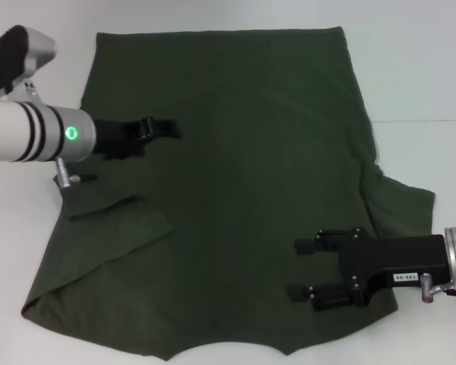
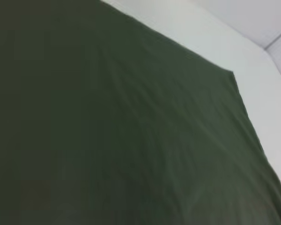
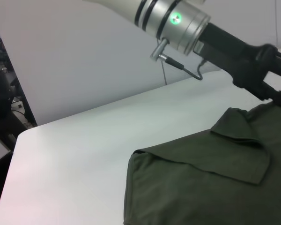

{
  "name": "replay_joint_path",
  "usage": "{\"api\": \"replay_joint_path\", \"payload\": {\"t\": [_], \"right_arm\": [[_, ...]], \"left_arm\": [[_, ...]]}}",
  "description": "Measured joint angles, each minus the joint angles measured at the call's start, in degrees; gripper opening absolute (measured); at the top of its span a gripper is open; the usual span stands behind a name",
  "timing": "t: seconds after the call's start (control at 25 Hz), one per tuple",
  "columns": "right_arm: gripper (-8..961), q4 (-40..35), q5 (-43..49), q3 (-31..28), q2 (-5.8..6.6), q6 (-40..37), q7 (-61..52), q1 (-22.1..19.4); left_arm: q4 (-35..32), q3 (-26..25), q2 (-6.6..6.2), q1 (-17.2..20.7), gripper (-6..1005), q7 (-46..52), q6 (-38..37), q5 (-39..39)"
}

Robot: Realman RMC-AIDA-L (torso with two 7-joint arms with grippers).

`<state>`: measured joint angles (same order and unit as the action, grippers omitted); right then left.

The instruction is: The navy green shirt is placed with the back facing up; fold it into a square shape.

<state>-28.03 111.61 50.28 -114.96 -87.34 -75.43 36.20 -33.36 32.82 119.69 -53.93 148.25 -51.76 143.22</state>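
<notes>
Navy green shirt (image 1: 243,190) lies spread flat on the white table (image 1: 425,68), covering most of the surface in the head view, straight hem along the far edge, neckline notch at the near edge. The sleeve on the robot's left side is folded inward onto the body of the shirt, making a flap with a creased edge (image 1: 121,217); the right sleeve (image 1: 406,201) sticks out flat on the table. Left gripper (image 1: 167,129) sits over the left part of the shirt, near the far side, black fingers pointing toward the middle; they are spread wide apart. Right gripper (image 1: 300,270) is over the near right part of the shirt, its two fingers spread wide apart, nothing between them. Left wrist view shows only shirt fabric (image 2: 107,131) with mild wrinkles and table past its edge. Right wrist view shows the folded sleeve flap (image 3: 239,150), bare table (image 3: 75,150) and the left arm's black gripper body (image 3: 246,56) above the cloth.
</notes>
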Motion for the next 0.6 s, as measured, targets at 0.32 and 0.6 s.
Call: {"api": "replay_joint_path", "payload": {"t": [0.32, 0.6], "right_arm": [[898, 0.6, 0.0, 0.0, 0.06, 0.1, -0.1, -0.1], [898, 0.6, 0.5, 0.0, 0.03, 0.1, -0.1, 0.0]], "left_arm": [[-0.7, -0.3, -2.58, 8.2, 875, -0.9, -1.0, -10.9], [-0.5, -7.6, -2.96, 15.4, 872, -7.0, -1.3, -16.5]]}}
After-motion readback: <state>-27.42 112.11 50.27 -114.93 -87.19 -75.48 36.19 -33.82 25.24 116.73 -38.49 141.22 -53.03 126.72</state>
